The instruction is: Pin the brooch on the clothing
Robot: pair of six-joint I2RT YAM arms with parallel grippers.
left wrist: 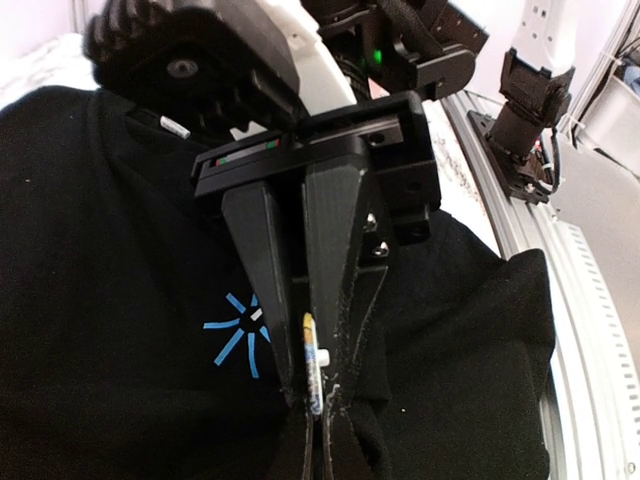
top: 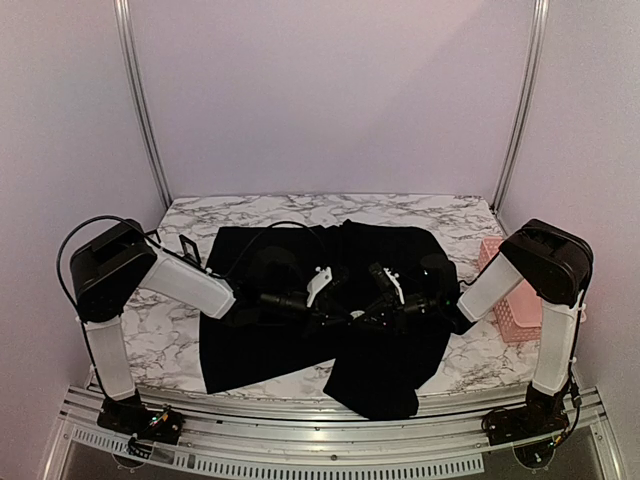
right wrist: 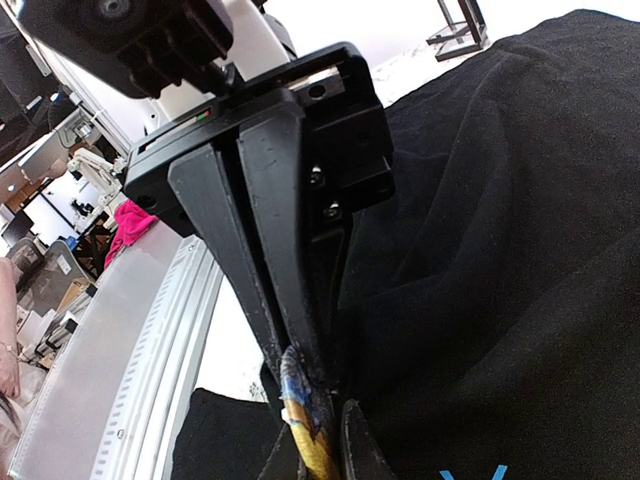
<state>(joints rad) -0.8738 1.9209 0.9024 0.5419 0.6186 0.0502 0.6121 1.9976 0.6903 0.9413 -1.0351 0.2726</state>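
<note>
The clothing, a black T-shirt (top: 258, 345), lies spread on the marble table (top: 160, 335). Its light-blue starburst mark (left wrist: 238, 330) sits just left of my left fingers (left wrist: 262, 260). The brooch (left wrist: 313, 362) is a thin disc seen edge-on, yellow and blue, with a white nub on its back. My left gripper (left wrist: 308, 392) is shut on it, low over the shirt. My right gripper (right wrist: 308, 385) is shut on the same brooch (right wrist: 312, 432) from the opposite side. In the top view both grippers meet tip to tip over the shirt's middle (top: 352, 314); the brooch shows small and pale between them.
A pink basket (top: 520, 312) stands at the table's right edge beside the right arm. A small black stand (top: 188, 246) sits at the back left. The shirt's lower part hangs over the front edge onto the metal rail (top: 300, 410).
</note>
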